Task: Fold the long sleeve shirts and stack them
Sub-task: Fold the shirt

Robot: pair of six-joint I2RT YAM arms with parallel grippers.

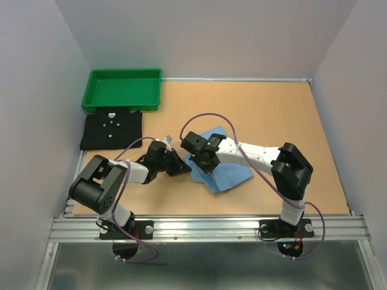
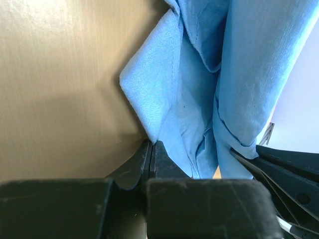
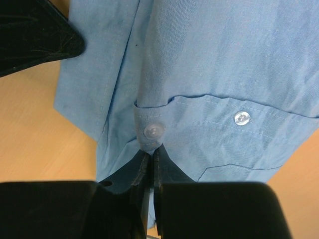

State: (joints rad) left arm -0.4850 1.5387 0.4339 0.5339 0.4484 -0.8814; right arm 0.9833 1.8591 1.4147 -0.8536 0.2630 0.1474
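We find both arms on the light blue shirt (image 1: 227,175), which lies bunched and only partly folded on the desk (image 1: 290,139), directly under and ahead of the two end effectors. The left end effector (image 2: 151,149) has its fingers pressed together on a corner of the blue cloth, with the fabric rising away ahead of it and to its right. The right end effector (image 3: 151,155) also looks closed, pinching the buttoned front strip just below a clear button (image 3: 154,131), and the shirt's body spreads out beyond its tips. From above, the two sit close side by side at the shirt's left edge. Most of the cloth trails off to the right end effector's far side, its long axis running roughly diagonally towards the near edge of the desk. The black shirt (image 1: 112,128) lies already folded, well off to the left of the left end effector and touching the near side of the green tray (image 1: 124,73). We judge the fold to be mid-way. The coming move is for both pinches to open and let go of the cloth. For the later stacking, the left arm is the nearer one to the black shirt.
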